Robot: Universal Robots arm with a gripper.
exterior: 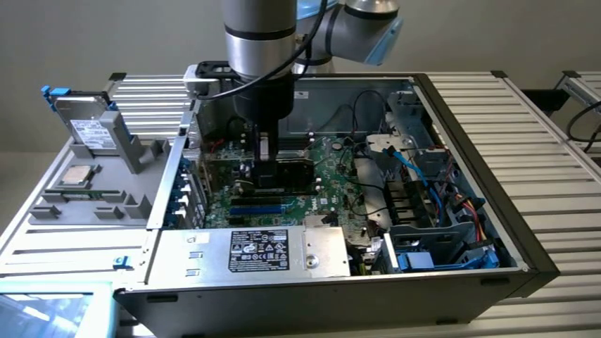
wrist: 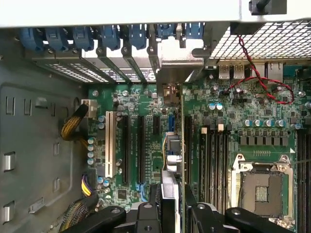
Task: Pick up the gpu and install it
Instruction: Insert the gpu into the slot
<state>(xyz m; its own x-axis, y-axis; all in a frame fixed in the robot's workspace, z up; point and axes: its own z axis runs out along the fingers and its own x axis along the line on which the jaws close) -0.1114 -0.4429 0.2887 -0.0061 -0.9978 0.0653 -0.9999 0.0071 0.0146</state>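
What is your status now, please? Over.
Fingers shut on graphics card. Card upright over green board inside computer case. Nothing seen in its way.

— Anything legible on the computer case [exterior: 329, 299]?
— Inside it, against the wall nearest the exterior camera, the power supply [exterior: 319, 257] bears a black label [exterior: 261, 251] with white print: rows of fine lines and a band of small certification marks. No word or number can be made out.
— Outside the case?
— To the exterior view's left of it, the hard drive [exterior: 89, 127] carries a white label [exterior: 94, 132]; dark print, none readable.
— The gpu [exterior: 284, 174], mid-case?
— Nothing readable on its black shroud. The motherboard [wrist: 146, 126] has white markings, too fine to read except for a Dell logo.
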